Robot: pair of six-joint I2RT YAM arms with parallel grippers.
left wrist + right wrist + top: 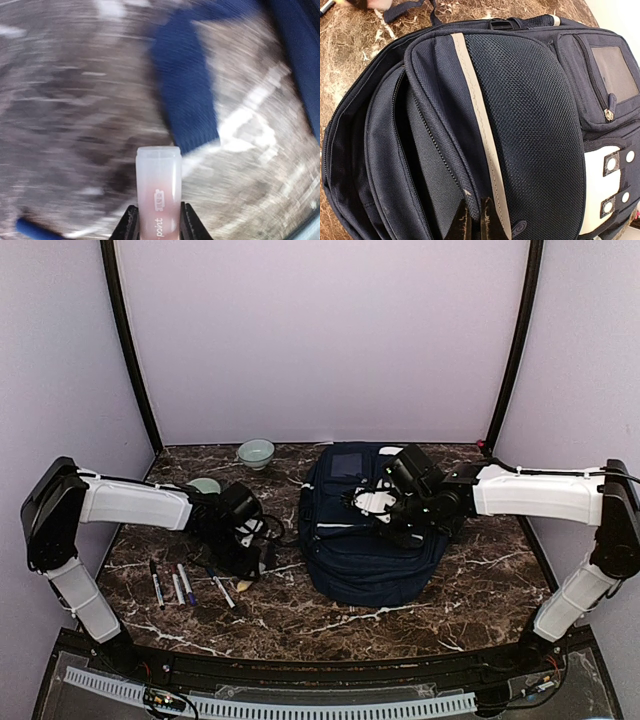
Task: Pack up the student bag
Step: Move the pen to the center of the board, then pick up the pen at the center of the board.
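The navy student bag (pixel 372 540) lies flat mid-table, with a white stripe (pixel 480 125) and a grey-white patch (pixel 600 192). Its main zip gapes open on the left side in the right wrist view (pixel 402 150). My right gripper (pixel 476 216) is over the bag (pixel 388 510), shut on the fabric edge of the bag's front pocket flap. My left gripper (pixel 158 214) is left of the bag (pixel 245 545), shut on a pen with a translucent pinkish cap (pixel 158 180) and held at table level. A blue bag strap (pixel 186 85) lies near it; that view is blurred.
Several markers (pixel 170 585) lie on the marble table (pixel 440 605) at the left front. A pale green bowl (pixel 256 452) stands at the back, with another teal dish (pixel 205 485) behind the left arm. Walls close in the sides and back.
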